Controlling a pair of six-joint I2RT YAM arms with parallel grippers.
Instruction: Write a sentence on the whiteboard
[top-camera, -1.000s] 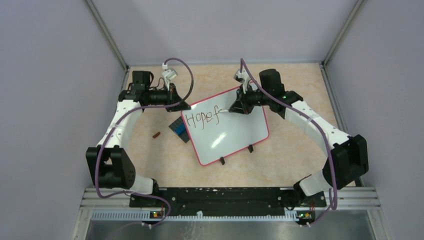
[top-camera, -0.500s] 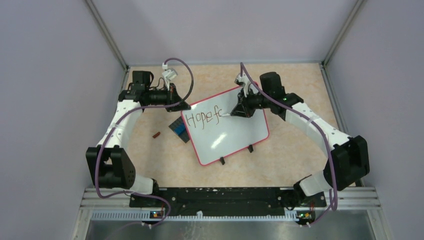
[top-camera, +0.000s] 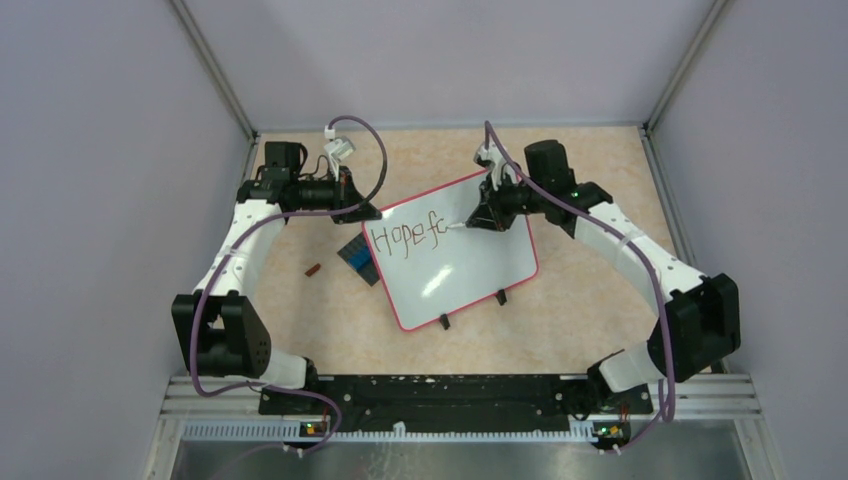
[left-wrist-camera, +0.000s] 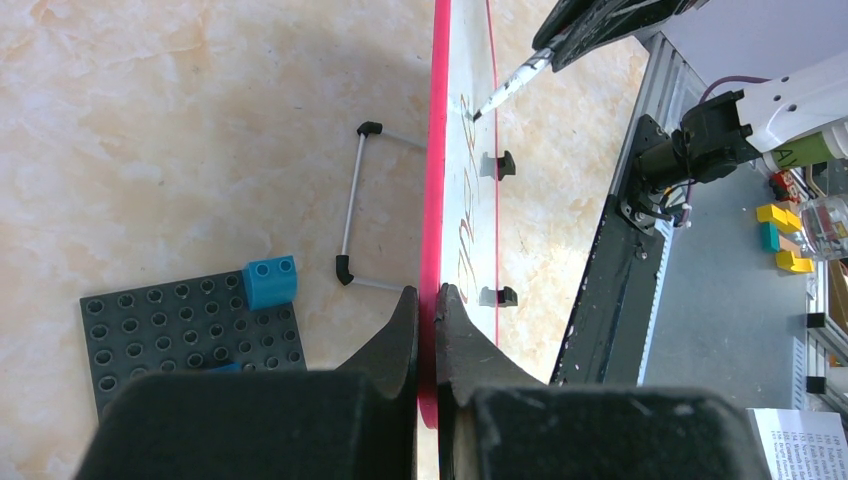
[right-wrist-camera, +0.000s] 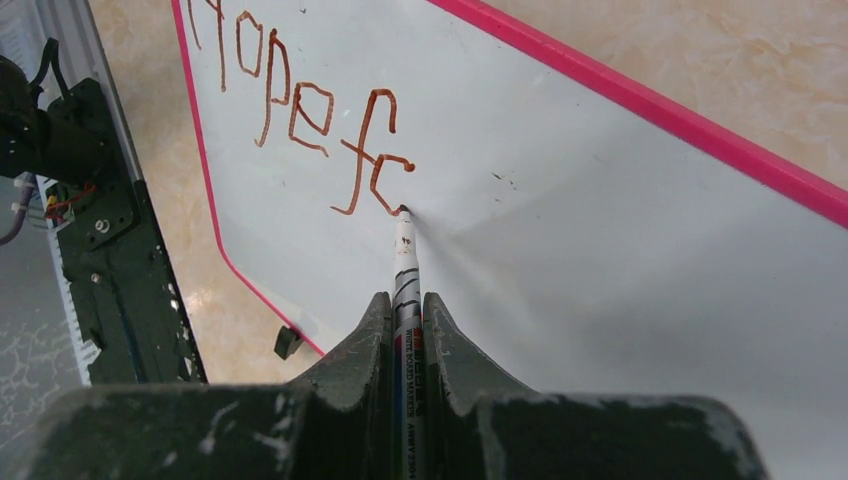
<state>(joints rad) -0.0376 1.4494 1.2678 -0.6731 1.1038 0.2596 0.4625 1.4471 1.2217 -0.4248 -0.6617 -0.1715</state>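
The whiteboard (top-camera: 470, 275) with its red-pink frame stands tilted in the middle of the table. The sentence (top-camera: 405, 236) reads "Hope fc" in red-brown strokes, and shows larger in the right wrist view (right-wrist-camera: 300, 110). My left gripper (top-camera: 365, 212) is shut on the board's upper frame edge, its jaws on either side of it (left-wrist-camera: 427, 292). My right gripper (top-camera: 482, 218) is shut on a whiteboard marker (right-wrist-camera: 404, 262), whose tip touches the board at the end of the last stroke. The marker also shows in the left wrist view (left-wrist-camera: 510, 88).
A dark studded baseplate (left-wrist-camera: 160, 325) with a blue brick (left-wrist-camera: 270, 280) lies behind the board's left side, next to the board's wire stand (left-wrist-camera: 352, 205). A small brown piece (top-camera: 313, 269) lies on the table to the left. Two black feet (top-camera: 444, 321) hold the board's lower edge.
The right gripper shifted slightly right with the marker. A curved stroke has appeared after the "f". The left arm and the board have not moved.
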